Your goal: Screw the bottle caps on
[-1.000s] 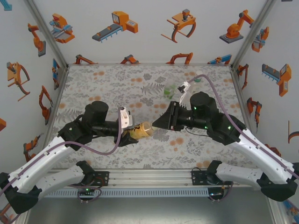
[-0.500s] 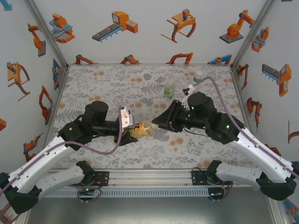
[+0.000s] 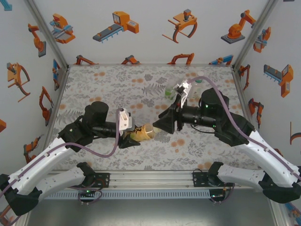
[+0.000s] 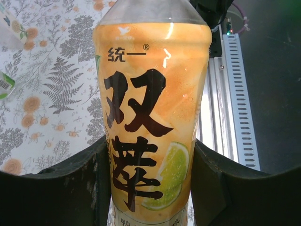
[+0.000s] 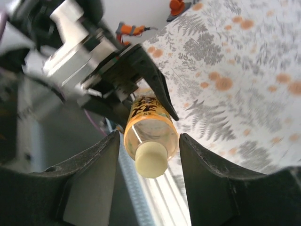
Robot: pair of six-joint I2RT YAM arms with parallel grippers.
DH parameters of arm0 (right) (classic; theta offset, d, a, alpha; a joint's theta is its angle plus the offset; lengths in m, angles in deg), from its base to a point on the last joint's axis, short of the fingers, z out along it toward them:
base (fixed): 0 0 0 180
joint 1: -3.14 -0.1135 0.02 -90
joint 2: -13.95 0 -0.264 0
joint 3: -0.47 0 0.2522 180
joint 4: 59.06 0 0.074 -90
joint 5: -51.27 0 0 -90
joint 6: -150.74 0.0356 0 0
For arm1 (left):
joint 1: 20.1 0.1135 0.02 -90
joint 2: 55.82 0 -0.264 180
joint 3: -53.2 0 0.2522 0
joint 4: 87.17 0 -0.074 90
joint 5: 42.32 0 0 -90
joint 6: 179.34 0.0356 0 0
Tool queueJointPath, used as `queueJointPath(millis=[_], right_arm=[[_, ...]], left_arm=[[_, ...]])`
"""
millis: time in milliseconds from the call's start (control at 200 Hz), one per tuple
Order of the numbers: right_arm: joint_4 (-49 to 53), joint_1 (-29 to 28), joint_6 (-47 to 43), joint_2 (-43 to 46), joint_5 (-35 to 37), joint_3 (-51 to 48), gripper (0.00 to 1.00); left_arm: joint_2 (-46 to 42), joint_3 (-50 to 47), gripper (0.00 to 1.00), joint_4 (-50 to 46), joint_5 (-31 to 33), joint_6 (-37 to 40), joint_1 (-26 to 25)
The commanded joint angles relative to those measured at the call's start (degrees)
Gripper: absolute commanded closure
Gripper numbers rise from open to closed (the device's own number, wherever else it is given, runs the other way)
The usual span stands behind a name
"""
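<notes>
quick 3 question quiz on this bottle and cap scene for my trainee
1. True or false: the left gripper is shut on the orange bottle.
2. Where is the pale cap? A flat on the table; B on the orange bottle's neck; C pinched in the left gripper.
3. Is the right gripper open or shut?
Key: 1 true; 2 B; 3 open, clear of the cap on both sides.

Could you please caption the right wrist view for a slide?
Right hand open before the pale cap on the amber bottle gripped by the left hand.
</notes>
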Motion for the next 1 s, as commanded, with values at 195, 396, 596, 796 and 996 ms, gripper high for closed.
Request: queueJointPath(millis=[195,396,596,796,996], right_arm=[[12.1,-0.2,-39.9,-3.5,-17.6,7.8,0.5],[13.5,-0.2,-42.5,-3.2,-20.0,6.6,0.49],[11.0,-0.2,-42.5,-1.5,-18.3,2.9,0.54],[10.7,-0.2,-42.5,-1.4,-17.7,2.1,0.57],[9.8,-0.2,-42.4,-1.5,-18.0,1.8,0.61]], left_arm=[[-0.9,1.0,1.0,0.7,-5.4,0.3,-0.2],[-1.0,1.0,0.99,0.5,-5.6,0.4,-0.2],[-0.5,1.0,1.0,0.7,-6.2,0.3,-0.2],[-0.5,1.0,1.0,0.9,-6.2,0.4,-0.2],[-0.3,0.8,1.0,1.0,-6.1,0.3,-0.2]])
